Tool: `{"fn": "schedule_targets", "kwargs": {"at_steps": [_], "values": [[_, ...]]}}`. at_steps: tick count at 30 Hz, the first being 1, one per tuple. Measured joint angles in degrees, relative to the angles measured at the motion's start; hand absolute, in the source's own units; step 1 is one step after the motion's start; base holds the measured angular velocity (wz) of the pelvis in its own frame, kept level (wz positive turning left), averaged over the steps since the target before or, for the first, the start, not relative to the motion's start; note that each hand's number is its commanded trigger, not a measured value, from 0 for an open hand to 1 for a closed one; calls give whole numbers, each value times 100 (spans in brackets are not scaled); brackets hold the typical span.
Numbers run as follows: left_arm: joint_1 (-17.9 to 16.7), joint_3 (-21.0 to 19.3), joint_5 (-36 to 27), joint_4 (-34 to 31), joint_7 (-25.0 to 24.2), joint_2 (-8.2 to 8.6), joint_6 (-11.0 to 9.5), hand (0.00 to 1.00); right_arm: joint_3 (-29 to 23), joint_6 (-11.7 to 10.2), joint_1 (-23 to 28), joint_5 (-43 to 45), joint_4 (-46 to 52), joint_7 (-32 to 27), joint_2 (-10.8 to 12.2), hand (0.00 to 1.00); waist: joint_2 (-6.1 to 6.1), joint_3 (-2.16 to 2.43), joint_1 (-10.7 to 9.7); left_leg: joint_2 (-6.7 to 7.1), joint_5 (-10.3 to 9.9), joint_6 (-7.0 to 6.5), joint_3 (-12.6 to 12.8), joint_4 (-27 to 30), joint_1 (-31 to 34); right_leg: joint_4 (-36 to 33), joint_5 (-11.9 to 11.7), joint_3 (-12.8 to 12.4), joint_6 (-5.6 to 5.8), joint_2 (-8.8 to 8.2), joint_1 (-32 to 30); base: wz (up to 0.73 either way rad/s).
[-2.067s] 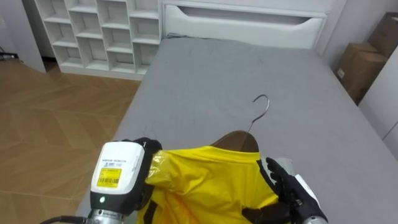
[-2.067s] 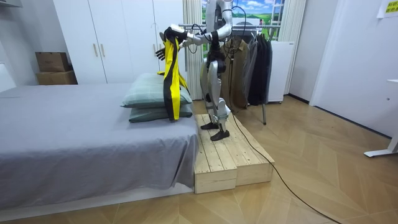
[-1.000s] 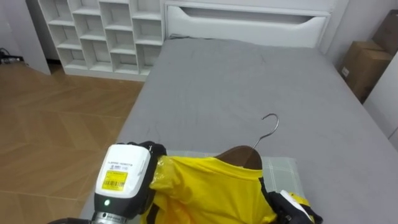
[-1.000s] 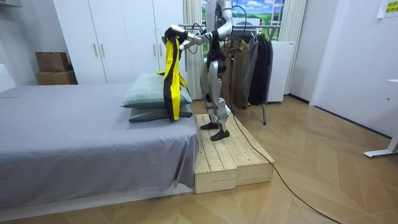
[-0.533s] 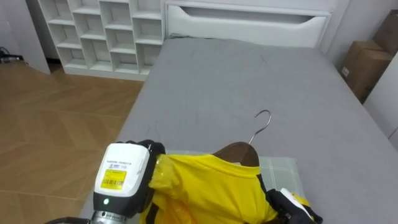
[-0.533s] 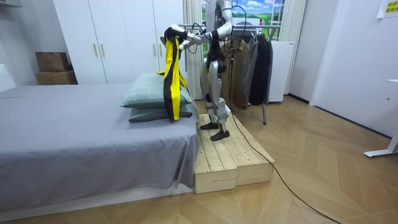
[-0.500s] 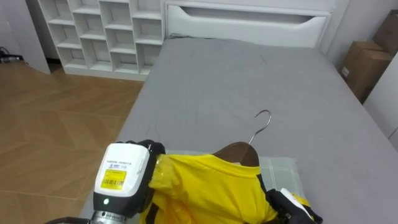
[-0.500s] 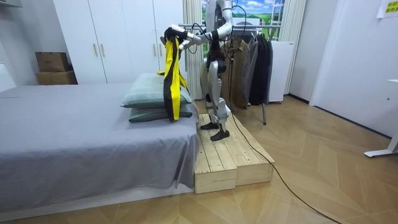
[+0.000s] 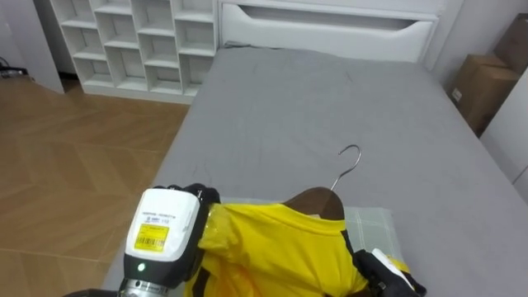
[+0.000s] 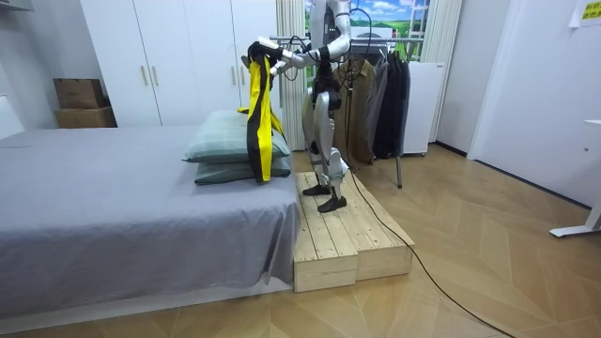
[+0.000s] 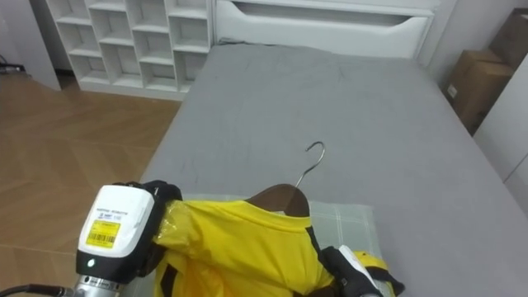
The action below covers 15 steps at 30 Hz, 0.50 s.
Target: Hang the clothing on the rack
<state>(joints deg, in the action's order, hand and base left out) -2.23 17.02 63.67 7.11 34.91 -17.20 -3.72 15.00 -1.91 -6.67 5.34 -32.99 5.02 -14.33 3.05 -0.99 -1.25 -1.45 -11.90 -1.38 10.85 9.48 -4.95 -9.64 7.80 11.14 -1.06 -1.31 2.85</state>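
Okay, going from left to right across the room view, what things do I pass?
From the left: cardboard boxes → yellow garment → dark hanging clothes → white cabinet.

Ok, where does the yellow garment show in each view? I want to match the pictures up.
Left eye view: the yellow garment is at bottom centre, draped over the wooden hanger.
Right eye view: at the bottom, slightly left of centre.
Room view: upper middle, at the robot's raised arms, hanging down in front of the pillows.
Shared landmark: the grey bed, which fills the room view's left.
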Motion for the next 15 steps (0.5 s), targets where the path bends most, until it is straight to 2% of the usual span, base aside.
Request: {"fn": "schedule_targets", "kwargs": {"at_steps": [10,12,15], "values": [[61,36,-121,0,-8,94,-5,0,-2,-2,-10,17,19,11,66,100,15,20,-3,1,0,0,-7,8,13,0,-1,20,1,-8,1,0],[62,113,-120,0,-8,95,-19,0,-2,-2,-10,18,19,11,79,100,33,55,-2,1,0,0,-14,13,3,-1,-1,26,1,-9,13,0],[61,187,-106,0,-9,95,-58,0,-2,-2,-10,15,19,9,82,100,53,69,-1,1,0,-1,-15,9,-44,-2,-1,20,1,-9,56,0]]}}
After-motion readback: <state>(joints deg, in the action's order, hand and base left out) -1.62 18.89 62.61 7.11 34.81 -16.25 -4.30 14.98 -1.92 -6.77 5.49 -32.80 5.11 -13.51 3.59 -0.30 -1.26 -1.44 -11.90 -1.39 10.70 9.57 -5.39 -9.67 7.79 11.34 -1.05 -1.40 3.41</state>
